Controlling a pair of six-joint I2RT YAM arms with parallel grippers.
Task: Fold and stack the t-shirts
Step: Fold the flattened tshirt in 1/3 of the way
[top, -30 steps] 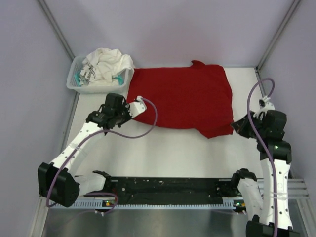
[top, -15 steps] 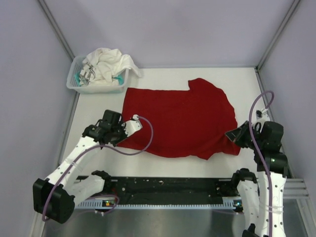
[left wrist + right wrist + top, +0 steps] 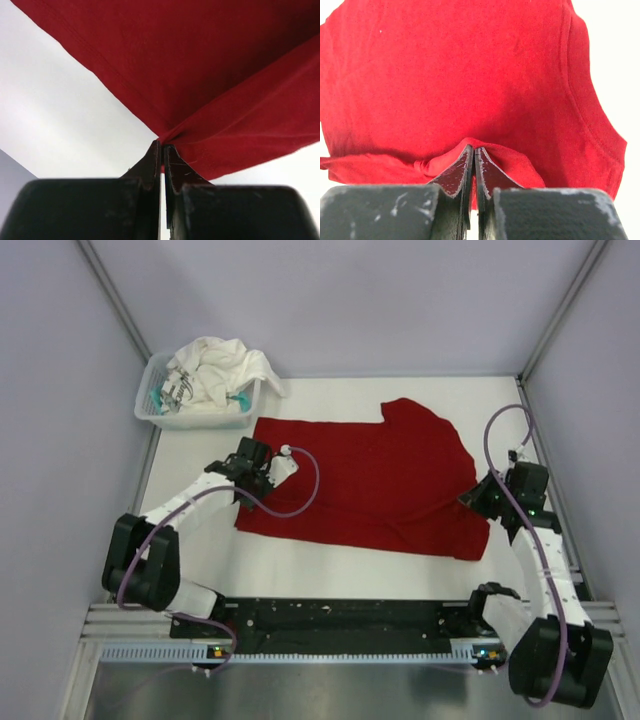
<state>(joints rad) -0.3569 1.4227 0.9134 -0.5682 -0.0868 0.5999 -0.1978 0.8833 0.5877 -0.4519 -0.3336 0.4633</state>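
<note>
change: red t-shirt (image 3: 370, 480) dragged from 12 toward 6 o'clock, now lying flatter
left gripper (image 3: 162, 148): pinching its 9 o'clock edge
right gripper (image 3: 473, 150): pinching its 3 o'clock edge
meaning: probably laid out for folding

The spread t-shirt (image 3: 380, 480) is laid flat at the middle of the bench (image 3: 330, 565). The second t-shirt (image 3: 215, 365) is heaped in the basket (image 3: 148, 405), which is set at its 10 o'clock, in the far left corner. The spread t-shirt's 9 o'clock edge is pinched in the left end effector (image 3: 161, 146) and its 3 o'clock edge in the right end effector (image 3: 473, 148).
</note>
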